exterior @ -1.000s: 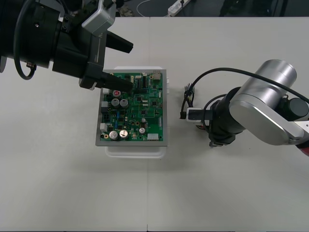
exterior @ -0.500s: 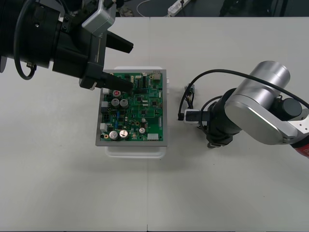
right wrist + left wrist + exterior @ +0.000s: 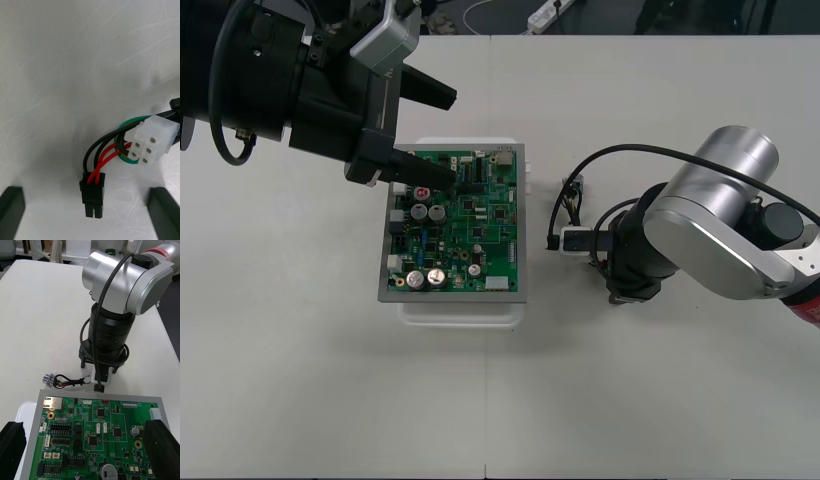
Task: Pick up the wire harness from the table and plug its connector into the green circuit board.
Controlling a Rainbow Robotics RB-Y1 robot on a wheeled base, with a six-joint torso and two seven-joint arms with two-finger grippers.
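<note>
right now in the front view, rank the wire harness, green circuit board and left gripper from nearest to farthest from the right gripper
1. wire harness: on the table just left of the right gripper.
2. green circuit board: further left, mid-table.
3. left gripper: open, over the board's far left corner.

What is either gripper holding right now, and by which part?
Nothing. The right gripper is open, astride the black plug of the harness on the table; the left gripper is open over the green board.
</note>
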